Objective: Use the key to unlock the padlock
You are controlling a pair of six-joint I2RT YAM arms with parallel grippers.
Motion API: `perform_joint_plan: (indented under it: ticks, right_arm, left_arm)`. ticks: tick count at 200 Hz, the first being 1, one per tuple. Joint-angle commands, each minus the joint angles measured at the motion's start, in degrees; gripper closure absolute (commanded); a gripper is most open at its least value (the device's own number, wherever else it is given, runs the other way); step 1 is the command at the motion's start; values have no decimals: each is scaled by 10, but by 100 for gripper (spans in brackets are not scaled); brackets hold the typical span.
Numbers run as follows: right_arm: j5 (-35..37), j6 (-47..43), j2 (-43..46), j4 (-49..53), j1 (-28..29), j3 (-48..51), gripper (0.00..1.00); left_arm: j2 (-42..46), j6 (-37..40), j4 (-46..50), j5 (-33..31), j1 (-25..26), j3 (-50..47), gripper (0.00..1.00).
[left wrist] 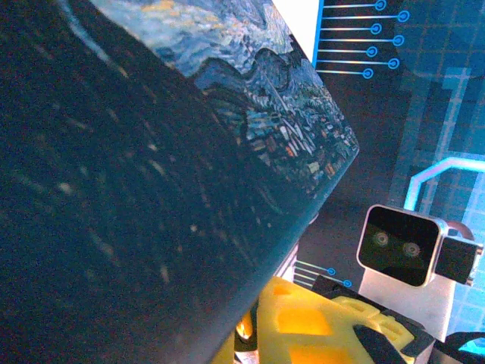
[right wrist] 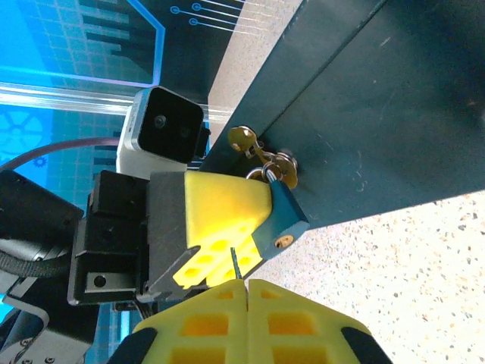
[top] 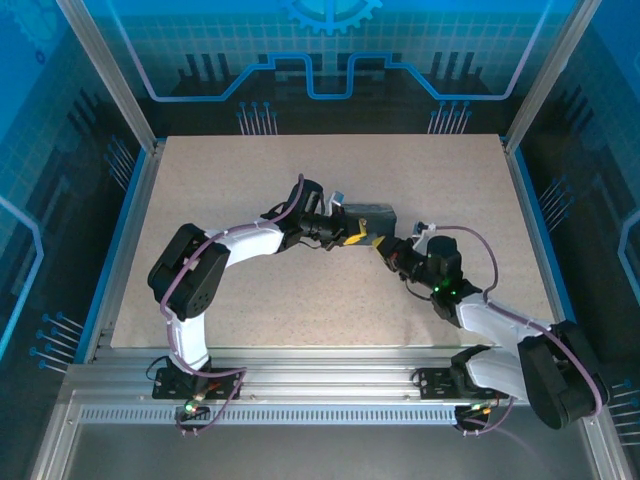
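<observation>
Looking at right wrist view: blue padlock (right wrist: 282, 220) seen hung on side of dark box (right wrist: 364, 114), centre frame. Padlock clamped by left gripper (right wrist: 254, 227), yellow fingers pressed on its body. Right gripper (right wrist: 244, 284) pinched fully closed at bottom centre, with thin dark blade poking out of tips. Probably key (right wrist: 236, 263), hard to call edge-on. Blade tip just beside padlock. Brass latch (right wrist: 243, 138) seen on box at shackle. Box parked mid table (top: 300, 300) in top view.
</observation>
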State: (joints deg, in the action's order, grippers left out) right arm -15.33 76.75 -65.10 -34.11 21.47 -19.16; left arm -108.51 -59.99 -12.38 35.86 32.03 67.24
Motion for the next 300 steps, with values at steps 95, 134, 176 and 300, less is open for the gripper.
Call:
perform_joint_plan:
  ticks: [95,134,176,300]
  right_arm:
    - [7,-2,-20,-5,9,7,100]
    - [7,-3,-33,-14,11,-4,100]
    - [7,-2,-40,-25,11,-10,100]
    - [31,9,-46,-51,12,-7,100]
  left_arm:
    - [-3,-13,-33,18,-4,-14,100]
    - [-1,-14,-37,18,-4,-18,100]
    - [-1,-14,-37,18,-4,-19,100]
    - [0,-22,-56,26,-4,-21,100]
